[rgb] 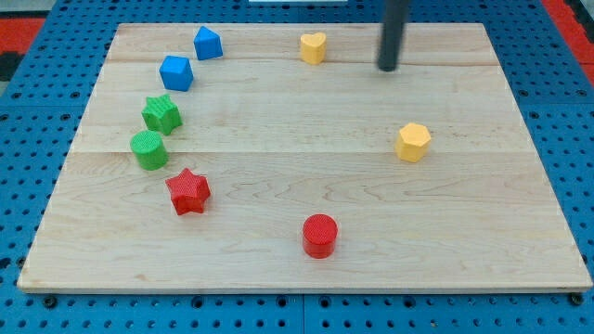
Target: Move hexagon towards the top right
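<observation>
The yellow hexagon (414, 142) lies on the wooden board (306, 269) at the view's right, about halfway up. My tip (387, 69) is at the end of the dark rod coming down from the view's top. It stands above and slightly left of the hexagon, well apart from it. The yellow heart (314, 46) lies to the left of my tip near the board's top edge.
A blue triangular block (208, 43) and a blue cube (176, 72) lie at the top left. A green star (161, 114), a green cylinder (148, 149) and a red star (188, 192) line the left side. A red cylinder (320, 235) lies at bottom centre.
</observation>
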Robot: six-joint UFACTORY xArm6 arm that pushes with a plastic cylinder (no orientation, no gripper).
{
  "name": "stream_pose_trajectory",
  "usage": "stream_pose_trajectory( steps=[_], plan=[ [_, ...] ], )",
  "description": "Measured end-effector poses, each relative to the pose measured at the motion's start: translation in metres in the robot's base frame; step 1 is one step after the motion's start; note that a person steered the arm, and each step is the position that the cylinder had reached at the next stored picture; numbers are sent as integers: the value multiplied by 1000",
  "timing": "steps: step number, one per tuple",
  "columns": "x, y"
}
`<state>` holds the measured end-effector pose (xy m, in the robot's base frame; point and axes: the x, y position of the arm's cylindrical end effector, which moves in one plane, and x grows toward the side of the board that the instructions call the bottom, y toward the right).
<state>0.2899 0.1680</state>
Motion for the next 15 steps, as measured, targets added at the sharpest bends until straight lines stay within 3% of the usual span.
stream_pose_trajectory(
  steps=[1, 2, 4, 5, 7, 8, 9, 10, 12, 13, 14, 15],
  plan=[
    [48, 56],
    [120, 74],
    [183, -8],
    [190, -41],
    [97, -43],
    [88, -43],
    [131, -42],
    [109, -12],
    [17, -17],
    [7, -17],
    [32, -70],
    [44, -86]
  ],
)
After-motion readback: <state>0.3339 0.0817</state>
